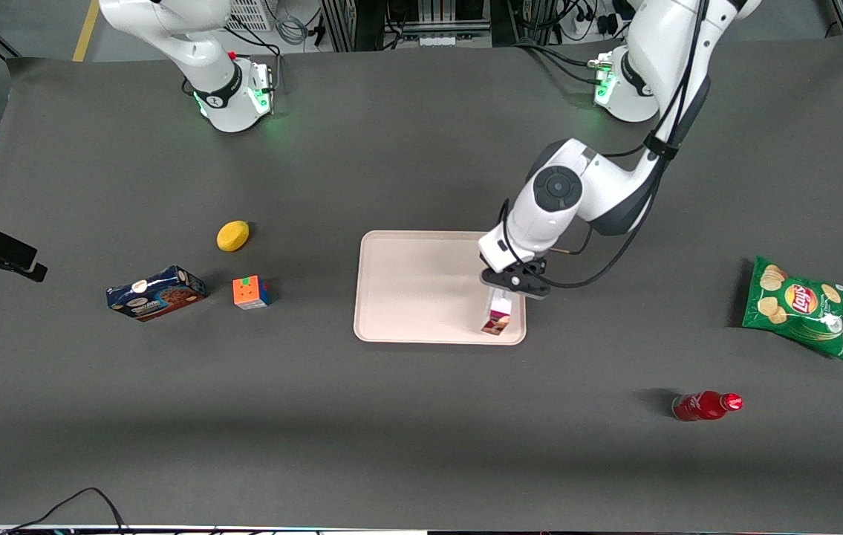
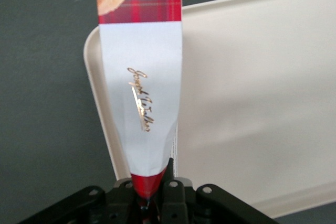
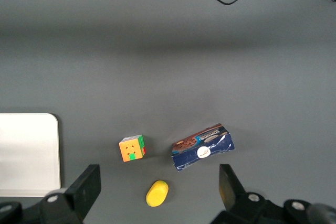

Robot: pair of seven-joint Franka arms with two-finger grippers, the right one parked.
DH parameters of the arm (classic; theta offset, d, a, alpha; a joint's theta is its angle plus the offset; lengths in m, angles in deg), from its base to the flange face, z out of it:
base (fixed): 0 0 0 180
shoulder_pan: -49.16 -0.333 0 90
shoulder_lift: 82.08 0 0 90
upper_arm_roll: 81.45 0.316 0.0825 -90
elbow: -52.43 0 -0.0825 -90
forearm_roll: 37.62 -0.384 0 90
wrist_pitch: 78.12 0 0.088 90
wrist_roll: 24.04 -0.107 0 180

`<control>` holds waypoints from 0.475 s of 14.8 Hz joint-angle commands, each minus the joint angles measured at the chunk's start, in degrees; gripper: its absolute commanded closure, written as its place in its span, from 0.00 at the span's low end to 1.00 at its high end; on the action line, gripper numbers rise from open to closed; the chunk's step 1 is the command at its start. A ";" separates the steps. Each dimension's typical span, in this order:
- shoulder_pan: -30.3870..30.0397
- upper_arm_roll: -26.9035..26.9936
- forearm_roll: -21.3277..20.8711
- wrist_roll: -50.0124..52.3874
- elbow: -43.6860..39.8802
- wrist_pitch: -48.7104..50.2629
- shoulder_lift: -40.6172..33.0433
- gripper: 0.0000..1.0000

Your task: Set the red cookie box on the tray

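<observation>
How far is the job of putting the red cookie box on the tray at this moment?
Done: the red cookie box is picked up and brought over the tray, near its corner closest to the front camera. In hand: the gripper holds the box at one end, jaws shut on it, the box standing upright. Left: to release it; whether its lower end already touches the tray I cannot tell.

Pincer [image 1: 504, 296] holds the red cookie box [image 1: 497, 315] over the tray [image 1: 421, 286], most of it bare
</observation>
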 commanded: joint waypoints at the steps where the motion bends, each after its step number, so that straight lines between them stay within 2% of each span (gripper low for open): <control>1: 1.76 1.39 -1.15 8.60 -0.92 1.39 0.19 1.00; 7: 2.91 1.39 -0.79 13.80 -1.19 0.33 2.30 1.00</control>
